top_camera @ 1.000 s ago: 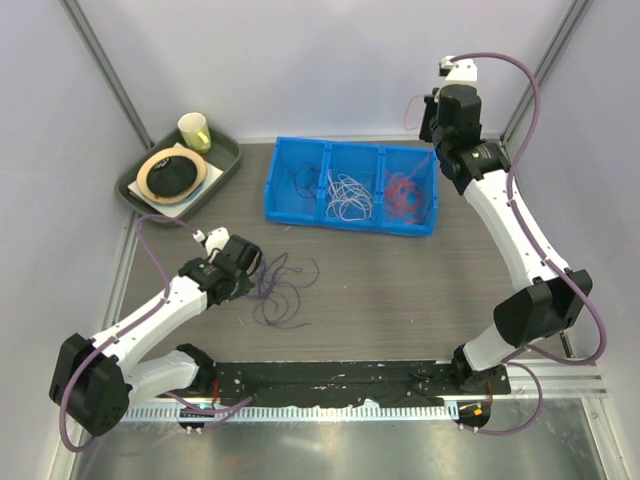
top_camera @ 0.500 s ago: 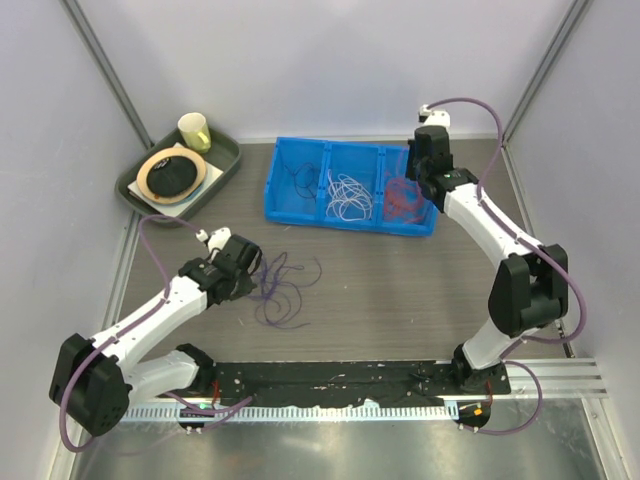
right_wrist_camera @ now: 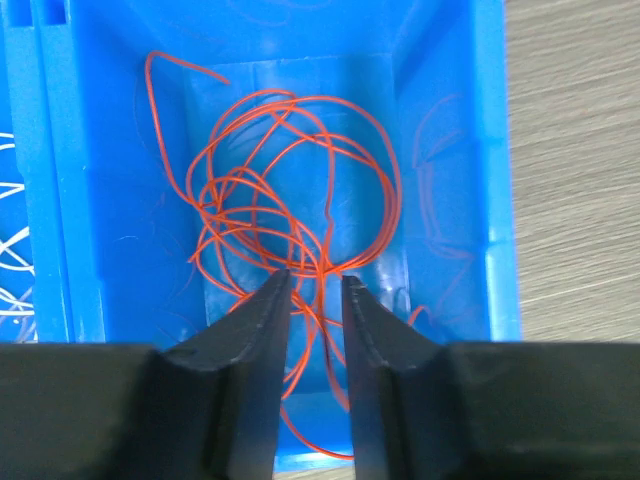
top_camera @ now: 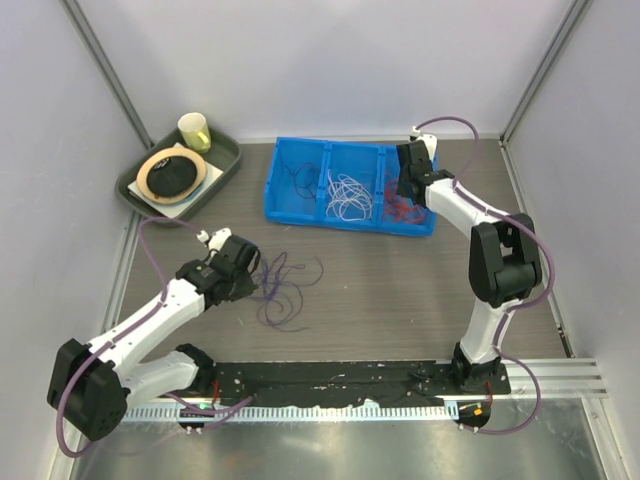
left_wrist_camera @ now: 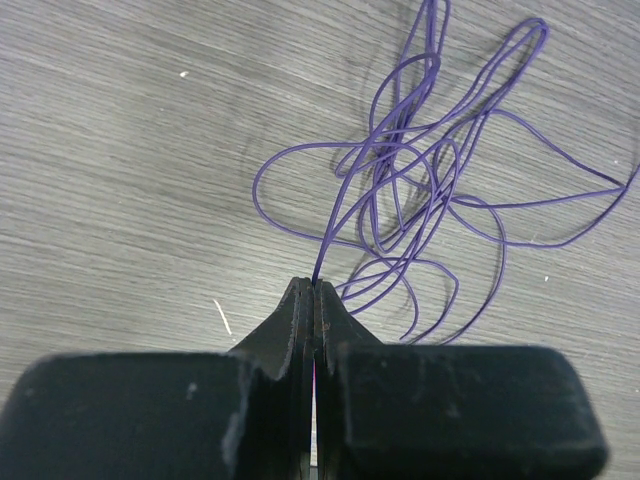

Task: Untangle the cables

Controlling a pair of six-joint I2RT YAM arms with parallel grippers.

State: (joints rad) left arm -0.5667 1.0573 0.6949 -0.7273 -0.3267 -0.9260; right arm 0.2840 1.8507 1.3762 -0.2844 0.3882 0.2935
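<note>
Mostly done | white cables [top_camera: 348,195] and red cables [right_wrist_camera: 262,205] sit in the blue bin [top_camera: 340,222] | purple cables [left_wrist_camera: 400,190] tangled in front of it, your left gripper [left_wrist_camera: 315,290] pinching one | your right gripper [right_wrist_camera: 315,285] spread above the red.

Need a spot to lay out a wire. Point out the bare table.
Bare: grey wood table between the purple wires, the blue three-compartment plastic bin and the right arm. Crowded: the bin, the dark tray far left, beside the left gripper.

Pale grey walls [top_camera: 320,60] on three sides; dark wood-grain tabletop [top_camera: 400,290]; metal corner posts [top_camera: 107,75]; even, soft light.
</note>
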